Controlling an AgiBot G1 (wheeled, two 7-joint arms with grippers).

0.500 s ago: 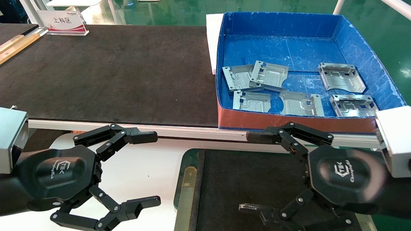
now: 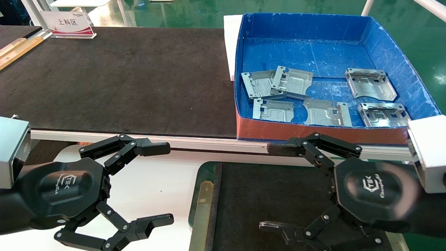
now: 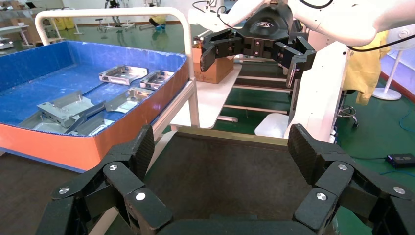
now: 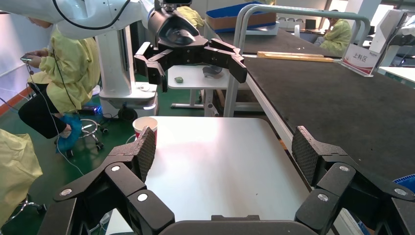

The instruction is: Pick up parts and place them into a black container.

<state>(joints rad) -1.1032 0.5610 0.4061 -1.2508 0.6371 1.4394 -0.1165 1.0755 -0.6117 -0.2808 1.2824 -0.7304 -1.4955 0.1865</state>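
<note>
Both claws hang wide open and empty near the robot's body. The left claw (image 2: pixel 160 184) hovers over the white tabletop (image 2: pixel 163 188), and the right claw (image 2: pixel 275 186) hovers above the black container (image 2: pixel 205 195), whose dark matte floor holds nothing that can be seen. All six parts lie in the blue box (image 2: pixel 393 59) beyond the red front wall (image 2: pixel 313 131), on the robot's right.

The likeliest trouble comes from the pair at the left of the box: one part (image 2: pixel 292 82) rests partly on top of its neighbour (image 2: pixel 256 85). A grasp aimed at the lower one would probably drag or tip the upper plate, and a pinch across both could lift two together. The parts nearest the front, such as the one beside the wall (image 2: pixel 273 110) and the central one (image 2: pixel 325 113), sit just behind the red wall, so a low, forward approach risks the claw's linkage striking the rim before the fingertips reach metal.

The plates are thin and flat against the box floor; fingers closing on them may skate over the surface rather than catch an edge, so the bent tabs look like the safer purchase. The two parts on the far right (image 2: pixel 370 83) (image 2: pixel 383 114) show raised edges upward and appear easier to hold. A plate gripped off-centre may swing and clip the container's green rim when carried across.
</note>
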